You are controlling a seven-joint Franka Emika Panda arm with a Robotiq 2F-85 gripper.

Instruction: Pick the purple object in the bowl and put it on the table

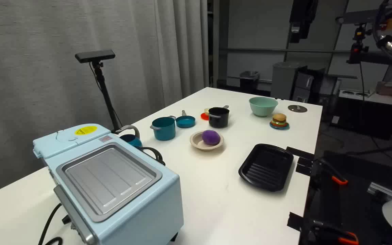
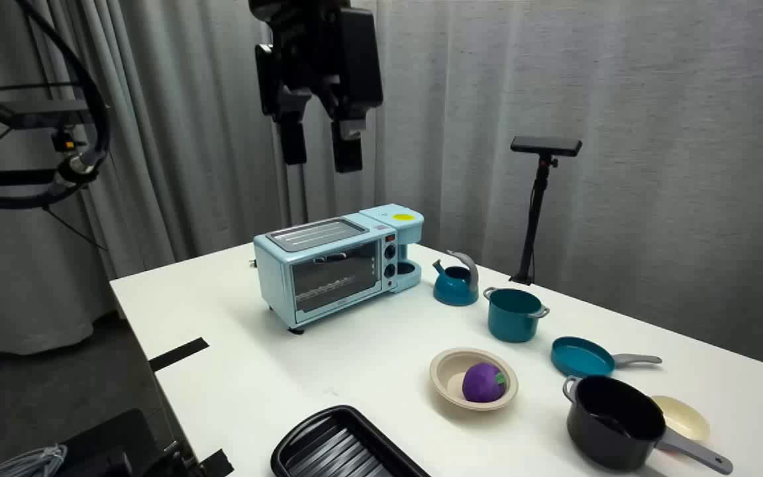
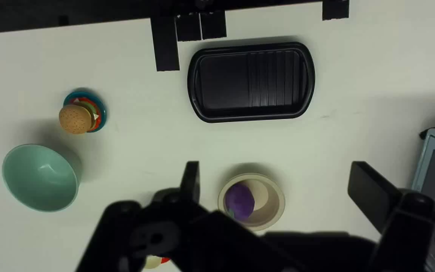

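The purple object (image 1: 211, 137) is a round lump with a small green patch. It rests inside the shallow beige bowl (image 1: 196, 144) on the white table (image 1: 206, 194). In an exterior view the purple object (image 2: 483, 383) sits toward one side of the bowl (image 2: 448, 372). In the wrist view the purple object (image 3: 240, 201) lies at the left side of the bowl (image 3: 272, 202), whose lower left edge is hidden by the gripper. My gripper (image 2: 320, 158) is open and empty, high above the table. In the wrist view the bowl appears between the spread fingers (image 3: 274, 170).
A black tray (image 1: 267, 166), a teal pot (image 1: 164, 128), a teal pan (image 1: 185, 121) and a black pot (image 1: 218, 117) stand round the bowl. A green bowl (image 1: 263, 106), a toy burger (image 1: 279, 119), a kettle (image 2: 456, 285) and a blue toaster oven (image 2: 335, 265) are farther off.
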